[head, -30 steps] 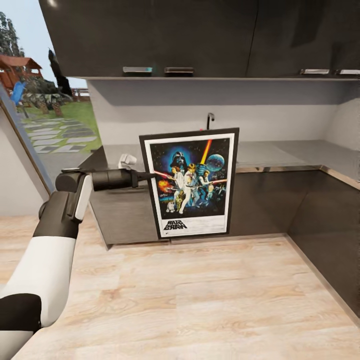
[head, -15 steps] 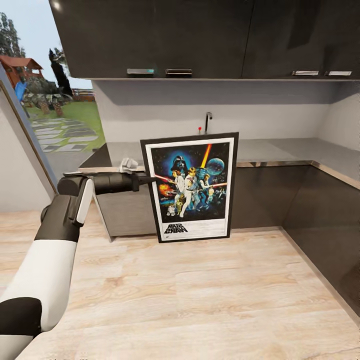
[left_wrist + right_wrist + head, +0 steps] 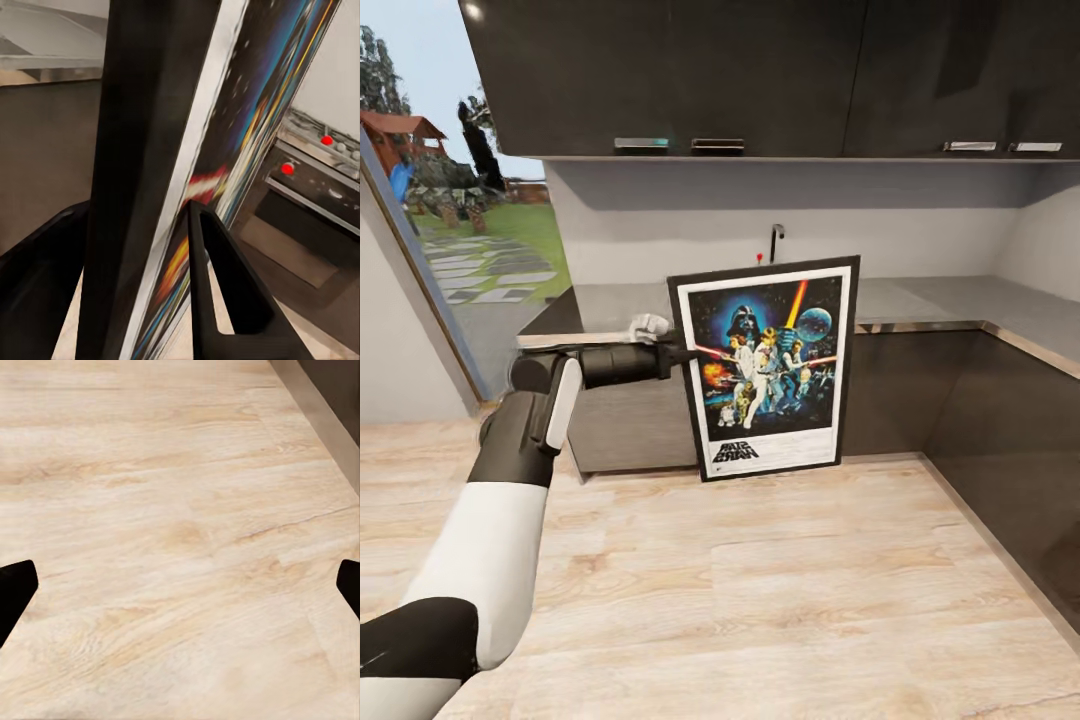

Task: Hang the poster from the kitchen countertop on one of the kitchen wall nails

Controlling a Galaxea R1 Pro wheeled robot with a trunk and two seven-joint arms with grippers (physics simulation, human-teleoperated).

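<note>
In front of the grey tabletop point(image 3: 930, 300), the left claw point(image 3: 678, 353) is clamped on the left edge of the poster point(image 3: 768, 368), holding it upright above the wooden floor point(image 3: 760, 600). The right claw point(image 3: 180, 585) is spread wide over bare floor, gripping nothing.

The left arm reaches forward, its pincer point(image 3: 678, 352) clamped on the poster's point(image 3: 767, 368) edge; the right pincer point(image 3: 180, 585) gapes wide.
</note>
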